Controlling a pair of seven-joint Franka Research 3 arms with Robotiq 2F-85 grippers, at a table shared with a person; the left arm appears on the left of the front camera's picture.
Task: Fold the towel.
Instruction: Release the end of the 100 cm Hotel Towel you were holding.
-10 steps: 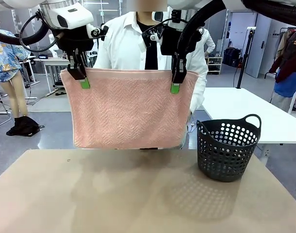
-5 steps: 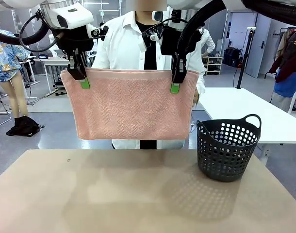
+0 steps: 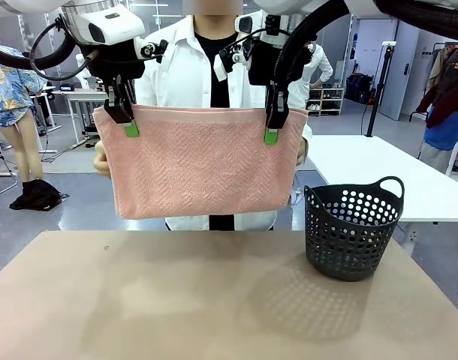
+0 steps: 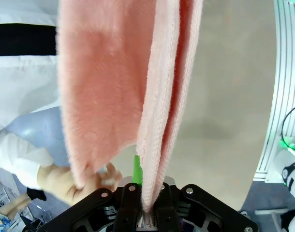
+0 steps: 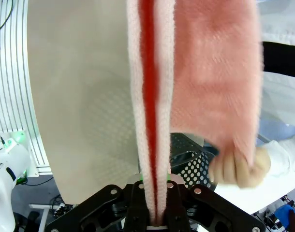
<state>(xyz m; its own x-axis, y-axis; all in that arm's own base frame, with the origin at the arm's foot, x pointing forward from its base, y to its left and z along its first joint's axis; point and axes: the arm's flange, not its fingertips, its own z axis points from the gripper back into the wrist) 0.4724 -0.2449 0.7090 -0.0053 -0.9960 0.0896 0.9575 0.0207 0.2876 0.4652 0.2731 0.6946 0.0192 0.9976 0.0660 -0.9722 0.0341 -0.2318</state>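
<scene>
The towel hangs above the far side of the bench. Its top edge is clamped at the left by the left gripper and at the right by the right gripper. A far layer is held by the person's hands. The halving fold appears to be in hand. Next, the raised edge must be aligned with the clamped edge.

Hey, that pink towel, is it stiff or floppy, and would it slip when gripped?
Probably floppy: the towel hangs limp in doubled layers from two pinched spots. Likely light, as its top edge barely sags between them. Its fuzzy pile should resist slipping.
</scene>
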